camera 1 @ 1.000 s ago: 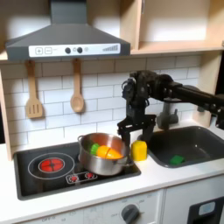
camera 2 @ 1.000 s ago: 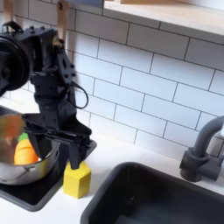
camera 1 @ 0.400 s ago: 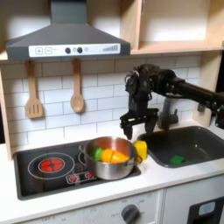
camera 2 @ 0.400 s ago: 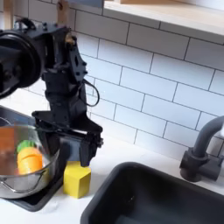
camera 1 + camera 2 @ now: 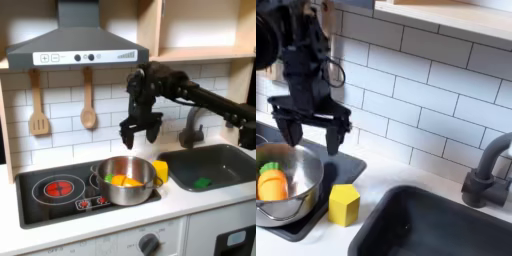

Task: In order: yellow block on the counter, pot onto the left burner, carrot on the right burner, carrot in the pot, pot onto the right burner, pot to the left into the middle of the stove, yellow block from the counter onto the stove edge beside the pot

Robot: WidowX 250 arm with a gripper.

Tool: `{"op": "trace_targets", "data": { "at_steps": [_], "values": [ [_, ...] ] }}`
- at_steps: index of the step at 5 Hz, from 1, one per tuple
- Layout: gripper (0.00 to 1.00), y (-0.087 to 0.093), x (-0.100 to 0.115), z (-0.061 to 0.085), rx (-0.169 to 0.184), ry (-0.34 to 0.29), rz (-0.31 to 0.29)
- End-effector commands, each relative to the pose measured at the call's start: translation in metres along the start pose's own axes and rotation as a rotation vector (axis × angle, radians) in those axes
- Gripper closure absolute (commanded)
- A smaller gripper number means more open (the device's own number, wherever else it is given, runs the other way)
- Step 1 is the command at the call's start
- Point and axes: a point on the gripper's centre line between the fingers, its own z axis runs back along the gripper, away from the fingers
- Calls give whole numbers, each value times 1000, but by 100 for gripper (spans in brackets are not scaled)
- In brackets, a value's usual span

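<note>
The shiny steel pot (image 5: 124, 180) stands upright on the black stove (image 5: 45, 205), toward the first exterior view's right end. Inside the pot lies the orange carrot (image 5: 271, 184), green end up. The yellow block (image 5: 344, 204) sits on the white counter (image 5: 381, 175), just beside the pot and the stove's edge.

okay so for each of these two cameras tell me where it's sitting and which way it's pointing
First exterior view: in front of the toy kitchen, facing the tiled wall; takes in the stove, sink, range hood, and the arm reaching in from the first exterior view's right.
Second exterior view: close and low, over the counter; shows the open gripper and the faucet.
Shared: the pot holding the carrot, with the yellow block beside it.
</note>
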Motion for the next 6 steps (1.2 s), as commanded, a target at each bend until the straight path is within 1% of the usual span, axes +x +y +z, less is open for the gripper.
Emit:
{"op": "trace_targets", "data": {
  "at_steps": [1, 2, 3, 4, 5, 6],
  "values": [
    [0, 8, -6, -9, 16, 52, 4],
    [0, 23, -15, -13, 50, 67, 7],
    [0, 33, -22, -21, 52, 100, 10],
    [0, 36, -23, -19, 40, 100, 10],
    [0, 43, -31, -23, 58, 113, -1],
    [0, 50, -36, -32, 74, 134, 5]
  ]
}}
